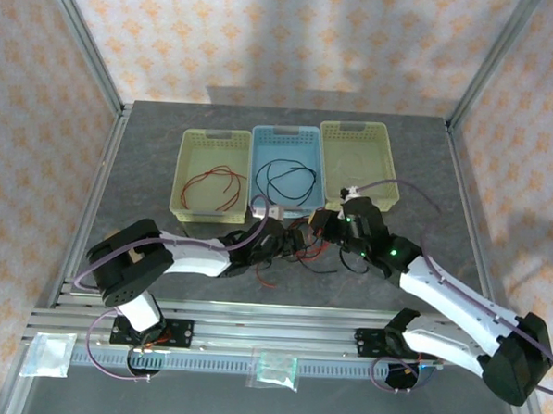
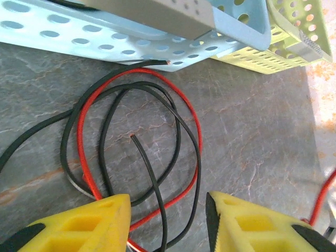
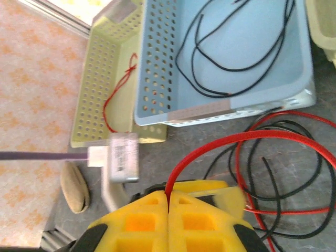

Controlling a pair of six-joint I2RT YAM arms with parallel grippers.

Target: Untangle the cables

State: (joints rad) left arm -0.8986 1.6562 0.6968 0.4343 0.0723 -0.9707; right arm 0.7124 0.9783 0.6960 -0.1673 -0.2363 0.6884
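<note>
At the far left of the dark grey stone-patterned worktop (image 1: 150, 135) sits a pale yellow perforated plastic basket (image 1: 215, 134) with a thin red cable (image 1: 213, 183) lying in loose curves inside it. In front of the light blue basket the left hand (image 2: 168, 215) is released, its yellow fingers (image 2: 79, 226) standing apart low over the worktop, with a red strand and a black strand running through the gap between them without being pinched. Next comes the light blue perforated plastic basket (image 1: 288, 132), holding a thin black cable (image 1: 287, 180) in open loops. Just in front of its near wall, on the worktop between the two hands, lies the tangle of red and black cables (image 2: 136, 131), its loops crossing over one another and one cut black end resting inside them. To the right of it the right hand (image 3: 168, 197) is clenched, its fingers pressed together on the long red cable (image 3: 220, 140), which arches out of the pinch and curves back into the tangle. Farthest right stands a second pale yellow perforated basket (image 1: 355, 128), just beside the blue one
</note>
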